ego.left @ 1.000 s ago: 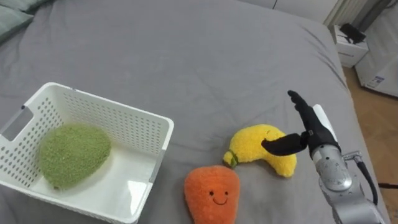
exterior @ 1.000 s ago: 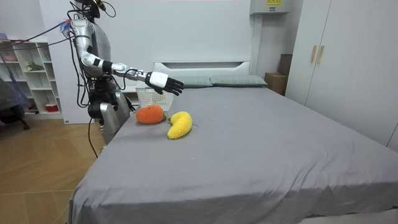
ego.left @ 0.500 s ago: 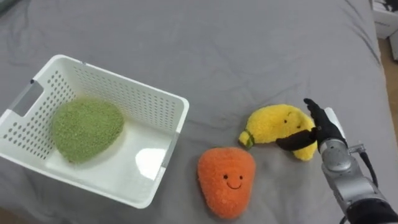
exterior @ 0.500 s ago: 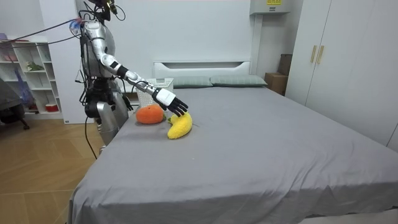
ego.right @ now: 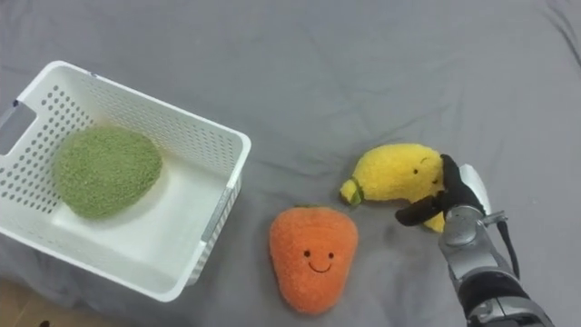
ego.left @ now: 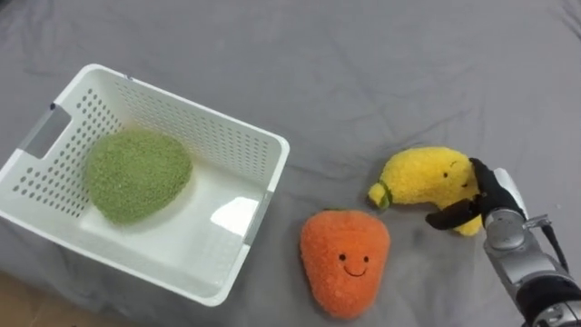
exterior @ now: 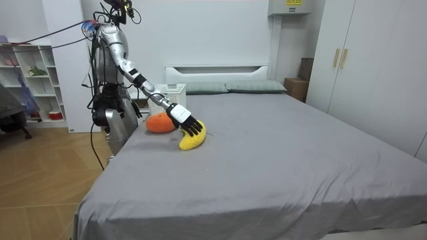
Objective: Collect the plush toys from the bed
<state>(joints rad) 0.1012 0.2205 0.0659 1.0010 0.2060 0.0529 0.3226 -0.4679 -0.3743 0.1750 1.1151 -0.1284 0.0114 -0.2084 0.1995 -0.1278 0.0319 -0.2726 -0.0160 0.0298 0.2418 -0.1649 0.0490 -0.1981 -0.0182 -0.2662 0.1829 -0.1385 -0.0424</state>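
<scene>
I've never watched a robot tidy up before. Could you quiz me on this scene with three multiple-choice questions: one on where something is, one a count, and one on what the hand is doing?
1. Where is the green plush toy?
A) in the white basket
B) on the floor
C) on a pillow

2. How many plush toys lie on the bed outside the basket?
A) none
B) two
C) five

3. What is the right hand doing?
A) hanging high over the basket
B) lying flat inside the basket
C) open around the yellow toy

Answers:
1 A: it sits within the basket's walls.
2 B: the orange toy and the yellow one.
3 C: the thumb lies across its front and the fingers go over its far end.
</scene>
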